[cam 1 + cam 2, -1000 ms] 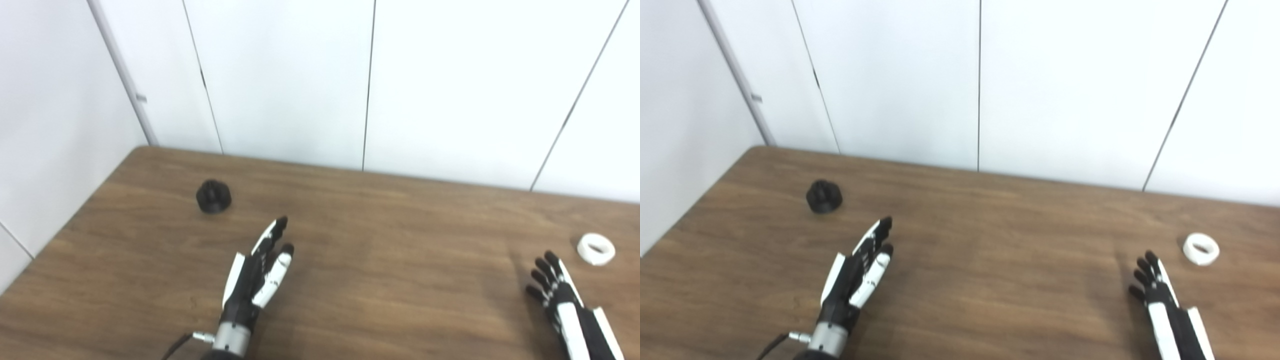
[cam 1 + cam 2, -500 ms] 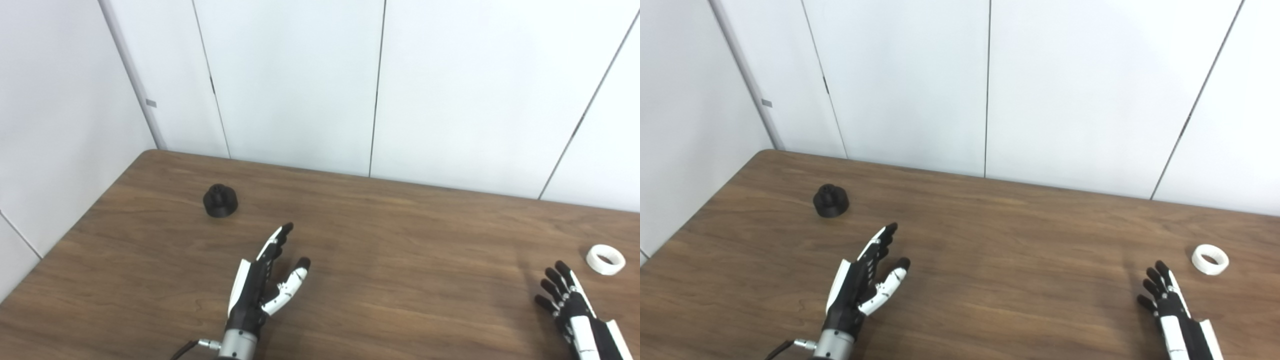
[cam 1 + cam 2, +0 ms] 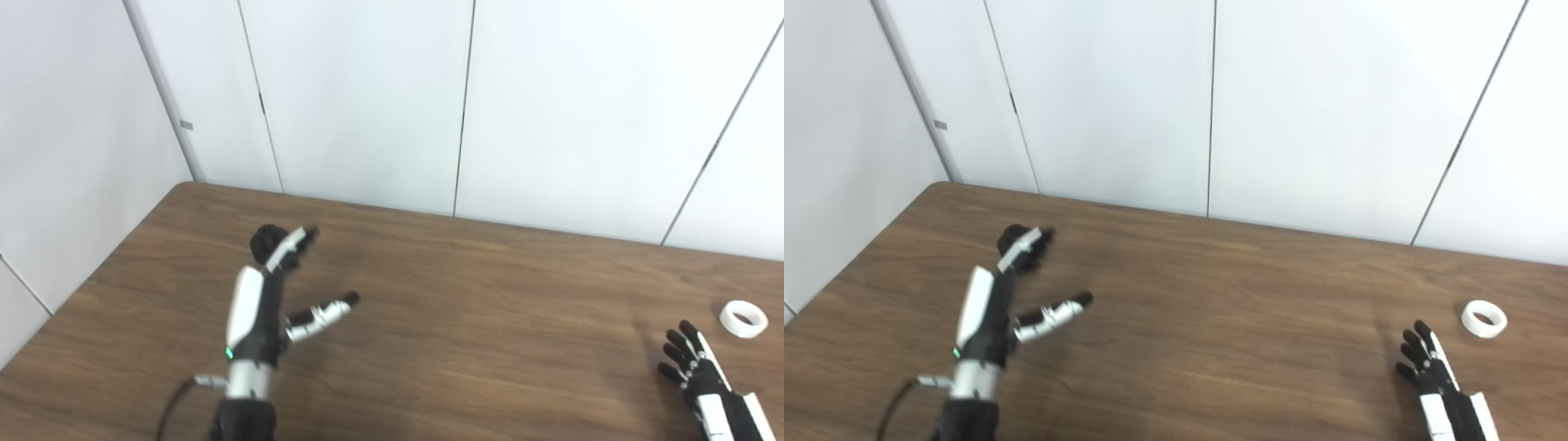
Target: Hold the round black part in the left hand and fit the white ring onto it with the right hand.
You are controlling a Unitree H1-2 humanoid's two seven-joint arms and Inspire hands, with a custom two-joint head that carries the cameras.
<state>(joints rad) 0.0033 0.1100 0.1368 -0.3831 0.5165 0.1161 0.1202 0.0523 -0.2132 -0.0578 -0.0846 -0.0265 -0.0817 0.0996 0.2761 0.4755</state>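
Observation:
The round black part (image 3: 264, 239) stands on the brown table at the back left, half hidden behind my left hand's fingers. My left hand (image 3: 269, 294) is raised above the table, open, fingers stretched toward the part and thumb spread to the right; whether the fingers touch the part is unclear. The white ring (image 3: 743, 318) lies flat on the table at the far right. My right hand (image 3: 698, 376) sits low at the bottom right, open with fingers spread, a short way in front and left of the ring and apart from it.
The brown wooden table (image 3: 478, 306) meets white wall panels (image 3: 367, 98) at its far edge and on its left side. A dark cable (image 3: 174, 398) trails from my left wrist near the bottom edge.
My left hand has lifted and swung left and forward until its fingers reach the black part, with the thumb spread wider. The right hand has stayed almost still. The camera shifted slightly earlier.

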